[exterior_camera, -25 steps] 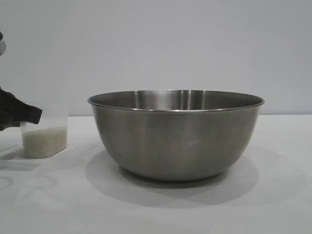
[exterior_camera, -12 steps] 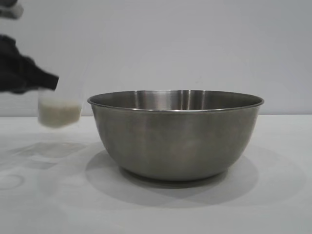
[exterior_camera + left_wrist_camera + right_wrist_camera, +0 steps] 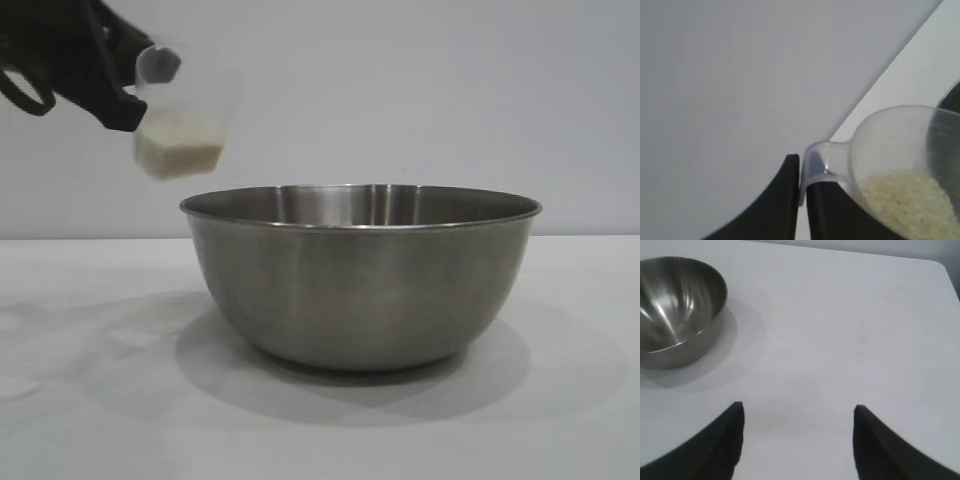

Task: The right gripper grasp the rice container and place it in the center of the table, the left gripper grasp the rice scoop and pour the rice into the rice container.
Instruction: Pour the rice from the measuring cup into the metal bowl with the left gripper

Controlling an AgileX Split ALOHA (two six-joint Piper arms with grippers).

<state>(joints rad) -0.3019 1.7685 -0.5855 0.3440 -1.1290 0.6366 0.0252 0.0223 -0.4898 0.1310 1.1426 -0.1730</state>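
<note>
Hanging in the air at the upper left of the exterior view, the rice scoop (image 3: 183, 125) is clear of the desk (image 3: 90, 400) and just outside and above the left rim of the rice container (image 3: 362, 275). The left gripper (image 3: 120, 95) has its jaws closed tight on the scoop's side handle, and the black fingers (image 3: 785, 200) show pressed together against that handle in the left wrist view. The scoop is slightly tilted, its mouth leaning toward the container, and the rice (image 3: 180, 150) lies as a pale layer in its lower part; none of it is spilling over the lip. From the left wrist view the grains (image 3: 907, 202) fill only the bottom of the clear cup (image 3: 890, 165).

The rice container stands upright on the white desk, about in the middle of the exterior view, casting a broad shadow around its base. I can see no rice in the part of its inside that shows.

The right gripper (image 3: 797, 440) hangs over a bare stretch of desk, well apart from the container (image 3: 677, 310), its jaws spread and holding nothing.
</note>
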